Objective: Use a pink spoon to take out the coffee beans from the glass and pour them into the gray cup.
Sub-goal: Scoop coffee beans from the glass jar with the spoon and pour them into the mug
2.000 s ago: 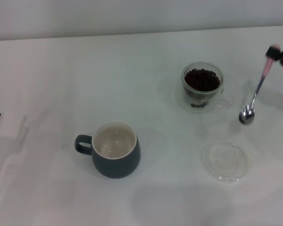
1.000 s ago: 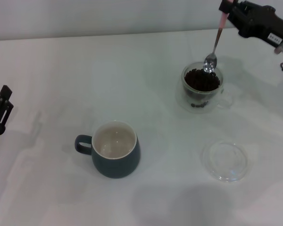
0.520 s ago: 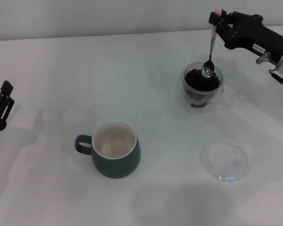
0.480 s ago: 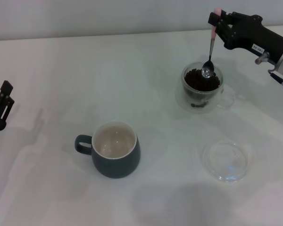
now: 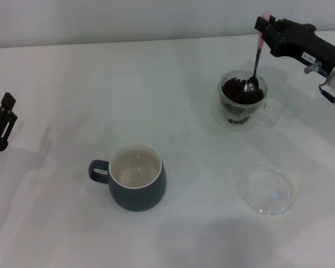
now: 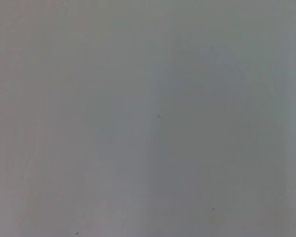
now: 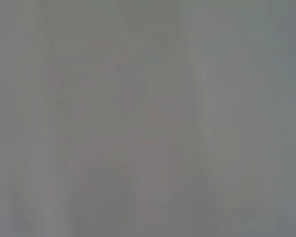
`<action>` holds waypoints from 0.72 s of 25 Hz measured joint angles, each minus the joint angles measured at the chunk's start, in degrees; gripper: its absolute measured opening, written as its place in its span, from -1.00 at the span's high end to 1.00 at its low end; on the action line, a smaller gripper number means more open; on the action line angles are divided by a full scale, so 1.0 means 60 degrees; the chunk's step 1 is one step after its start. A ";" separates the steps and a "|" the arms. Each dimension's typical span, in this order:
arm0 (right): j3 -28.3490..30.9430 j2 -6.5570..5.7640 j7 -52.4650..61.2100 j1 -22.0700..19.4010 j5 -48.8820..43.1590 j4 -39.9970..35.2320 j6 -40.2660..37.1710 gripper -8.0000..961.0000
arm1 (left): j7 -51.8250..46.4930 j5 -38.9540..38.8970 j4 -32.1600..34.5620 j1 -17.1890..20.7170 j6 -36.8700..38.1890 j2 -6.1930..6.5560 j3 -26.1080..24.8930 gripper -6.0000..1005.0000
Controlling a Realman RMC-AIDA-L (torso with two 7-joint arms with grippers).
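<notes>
The right gripper [image 5: 266, 25] has its fingers clamped on the pink spoon [image 5: 255, 56], which stands nearly upright, handle up, bowl down among the coffee beans [image 5: 239, 91] in the glass [image 5: 241, 100]. Whether the left gripper [image 5: 1, 123] at the counter's [image 5: 156, 84] left edge has its fingers apart or together, I cannot tell.

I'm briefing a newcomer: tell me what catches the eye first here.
The right gripper, far right, holds the pink spoon by its handle, bowl down among the coffee beans in the glass. Nearer the robot stands the gray cup, with no beans inside. The left gripper idles at the left edge.
</notes>
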 joint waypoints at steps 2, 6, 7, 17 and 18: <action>0.0007 -0.0007 0.0416 -0.0029 0.0032 0.0000 -0.0146 0.69 | 0.0000 -0.0014 0.0006 -0.0044 0.0006 0.0003 0.0000 -0.24; 0.0005 -0.0011 0.1532 -0.0047 0.0042 -0.0018 -0.0628 0.69 | 0.0000 -0.0038 0.0015 -0.0113 0.0033 0.0012 0.0001 -0.24; 0.0001 -0.0013 0.1743 -0.0047 0.0042 -0.0019 -0.0748 0.69 | 0.0000 -0.0040 0.0016 -0.0129 0.0042 0.0013 0.0000 -0.24; -0.0011 -0.0049 0.4273 -0.0032 0.0079 -0.0012 -0.1313 0.69 | 0.0000 -0.0040 0.0017 -0.0186 0.0119 0.0011 0.0001 -0.24; -0.0004 -0.0046 0.4642 -0.0056 0.0153 -0.0008 -0.1394 0.69 | 0.0000 -0.0040 0.0017 -0.0186 0.0132 0.0009 0.0001 -0.24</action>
